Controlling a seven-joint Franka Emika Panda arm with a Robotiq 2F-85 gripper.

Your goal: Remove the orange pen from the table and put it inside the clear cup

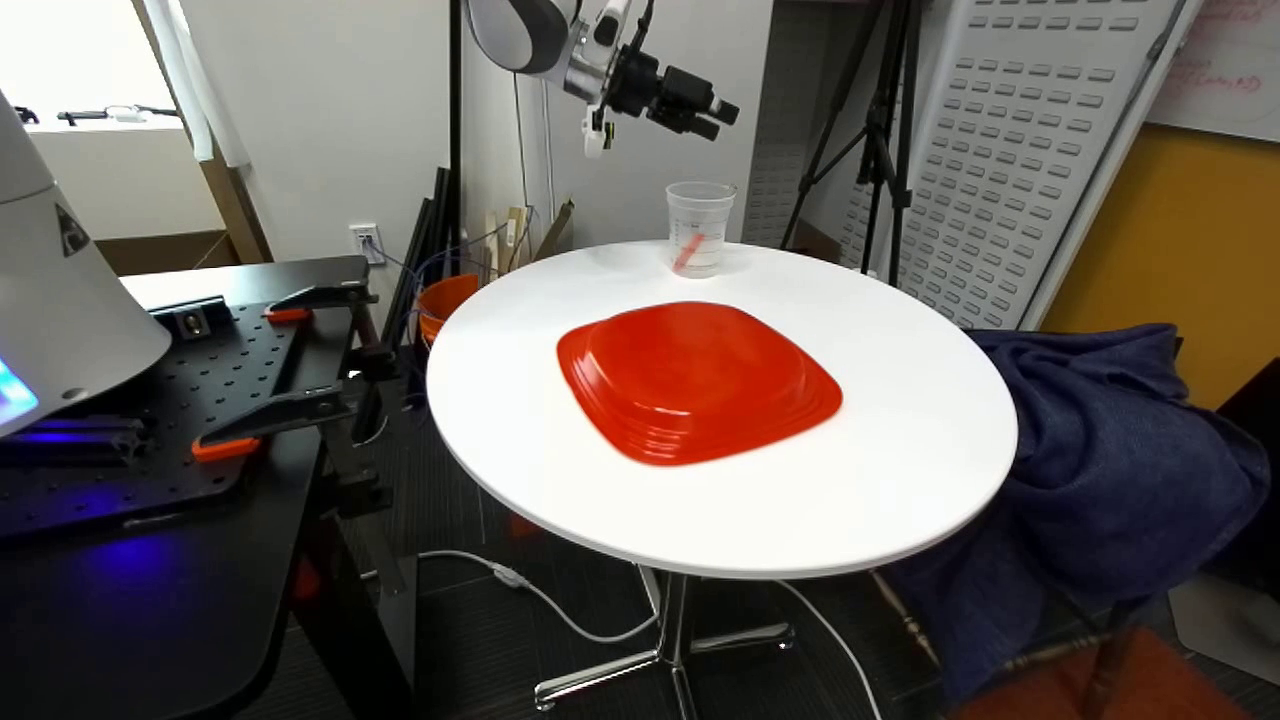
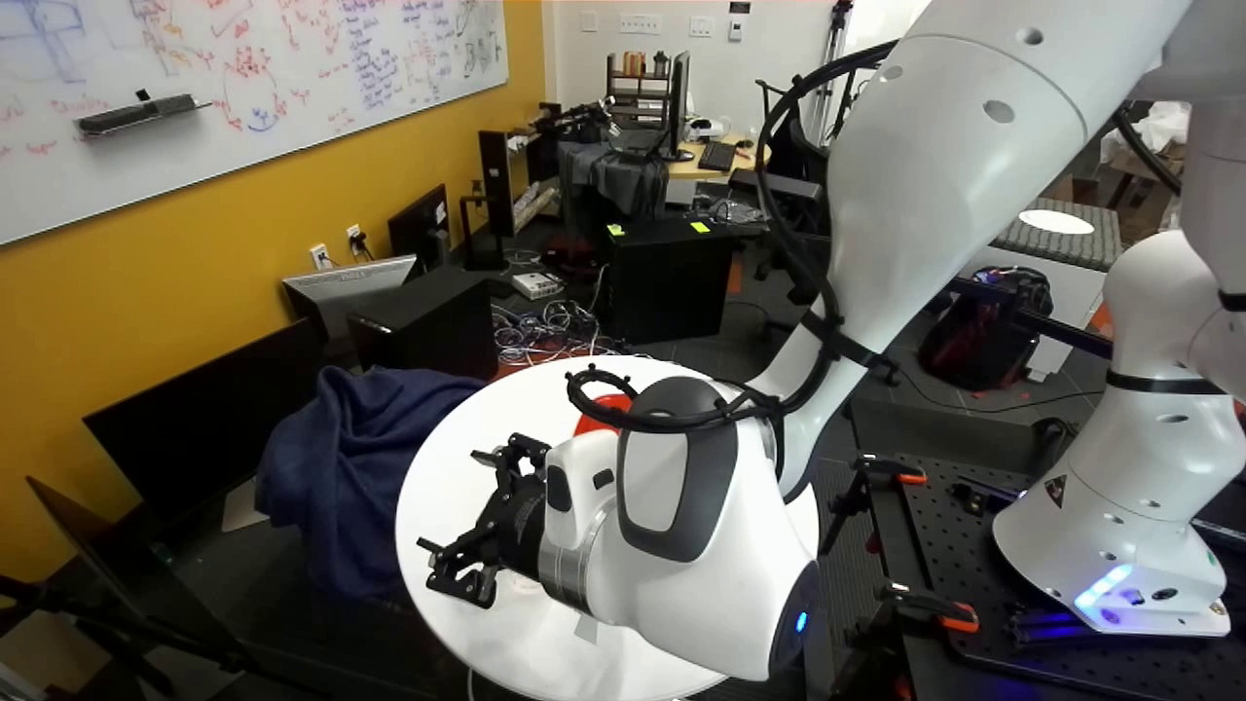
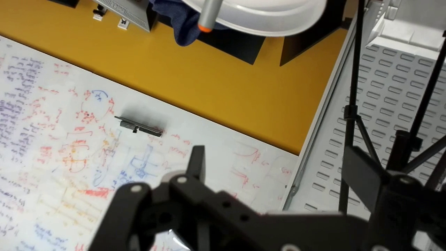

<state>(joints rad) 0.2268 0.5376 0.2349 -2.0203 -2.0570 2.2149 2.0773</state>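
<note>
Task looked done. The thin orange pen with a pale grey end (image 1: 688,253) sat inside the small tapered clear plastic cup (image 1: 705,212), which stood upright on the large round white-topped table (image 1: 900,420), upper centre of the frame in an exterior view. Black two-finger gripper (image 1: 715,120): fingers spread well apart, nothing between them, pen not held.

Key relation: the pen lay below the gripper, not in its gap. In that exterior view the fingertips sat above the cup's rim, slightly right of its middle, not touching; true depth I couldn't tell. Pen's long axis was slanted, orange part running from the cup's lower left up toward the right. Gripper pointed down-right in frame, so roughly crosswise to the pen. One white-and-grey robot arm (image 1: 505,35), so no nearer-arm choice.

Wrist view looked upside down: cup at the top edge, the pen (image 3: 211,14) showing its grey end and small orange tip just past the rim, well apart from both fingers at the bottom.

My read: no grasp needed; next move called for backing off, up and away. Risk: with that tip poking past the rim, a low sweep could clip it and tip the cup, probably light.
</note>
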